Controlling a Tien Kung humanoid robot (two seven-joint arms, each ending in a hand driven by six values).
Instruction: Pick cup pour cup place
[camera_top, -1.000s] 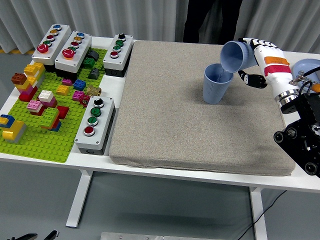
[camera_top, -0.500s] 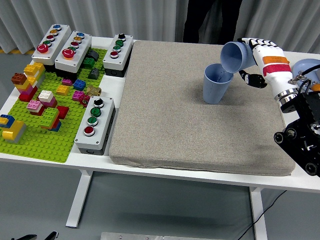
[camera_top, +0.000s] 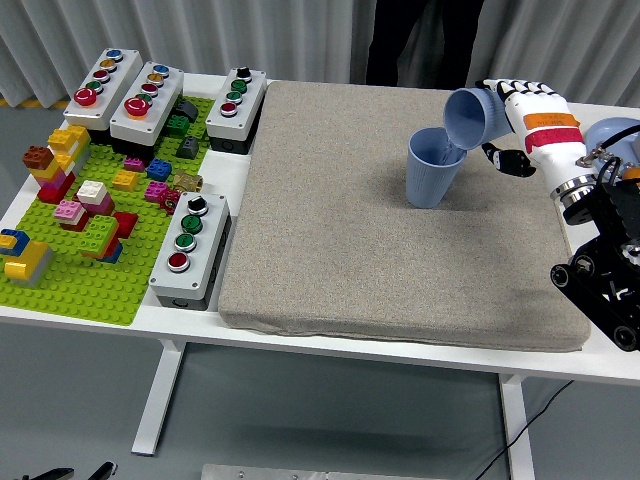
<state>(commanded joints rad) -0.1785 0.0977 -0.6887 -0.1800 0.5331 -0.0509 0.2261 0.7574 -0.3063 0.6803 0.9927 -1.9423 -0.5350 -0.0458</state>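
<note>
The right hand (camera_top: 520, 125) comes in from the right over the grey mat (camera_top: 400, 220) on the white desk (camera_top: 300, 335). Its fingers (camera_top: 500, 157) are wrapped around a pale blue cup (camera_top: 470, 115), which is tipped sideways with its mouth facing down and left. Just below and left of the fingers, a second blue cup (camera_top: 433, 168) stands upright on the mat, its rim right under the tilted cup's lip. Both cups are matte and tapered. Well to the left of the fingers lie button boxes (camera_top: 190, 250) and a green brick plate (camera_top: 90, 260).

White robot hand (camera_top: 520, 115) with black finger joints, orange wrist band, silver cuff, black jointed forearm
</note>
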